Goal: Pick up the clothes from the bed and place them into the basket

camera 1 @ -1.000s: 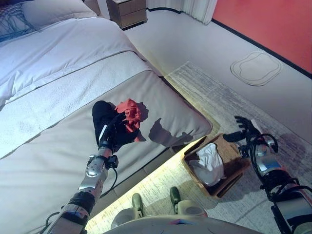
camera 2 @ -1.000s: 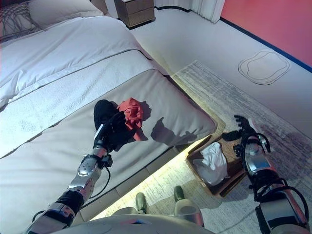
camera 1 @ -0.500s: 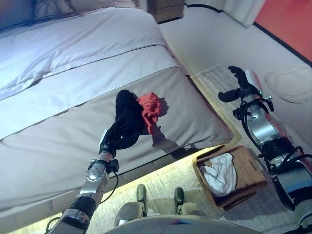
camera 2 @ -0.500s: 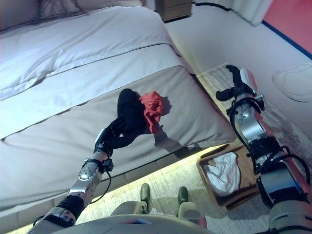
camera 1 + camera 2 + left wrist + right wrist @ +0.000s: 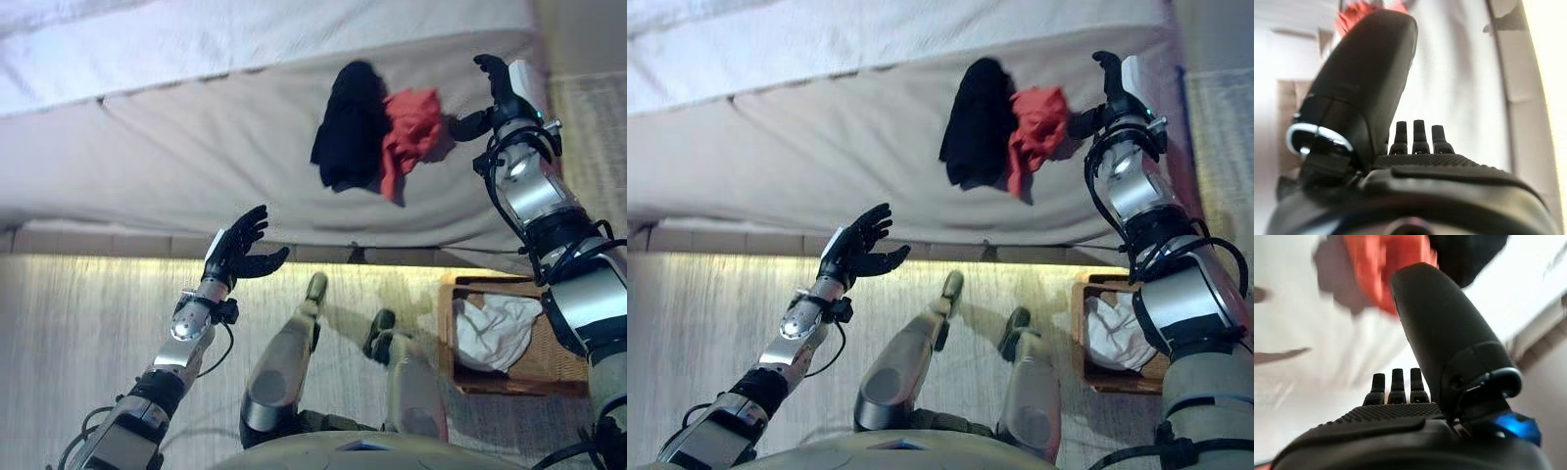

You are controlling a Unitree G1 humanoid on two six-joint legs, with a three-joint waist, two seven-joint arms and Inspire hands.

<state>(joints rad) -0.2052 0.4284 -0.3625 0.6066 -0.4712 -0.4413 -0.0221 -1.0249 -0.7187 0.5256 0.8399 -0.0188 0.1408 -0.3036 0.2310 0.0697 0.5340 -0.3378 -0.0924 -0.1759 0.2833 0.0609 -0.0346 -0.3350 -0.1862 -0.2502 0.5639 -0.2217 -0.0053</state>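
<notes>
A black garment and a red garment lie bunched together on the bed's grey cover, near its edge. My right hand is open just beside the red garment, thumb pointing toward it, holding nothing. Its wrist view shows the red cloth and the black cloth past straight fingers. My left hand is open and empty over the floor below the bed's edge, apart from the clothes. The wooden basket stands on the floor at lower right with a white cloth in it.
A lit strip runs along the bed's base. A pale patterned rug covers the floor in front of the bed. White bedding lies farther back on the bed.
The camera has swung down toward the bed's edge. My left hand has come off the black garment and drawn back over the floor. My right hand has reached up beside the red garment.
</notes>
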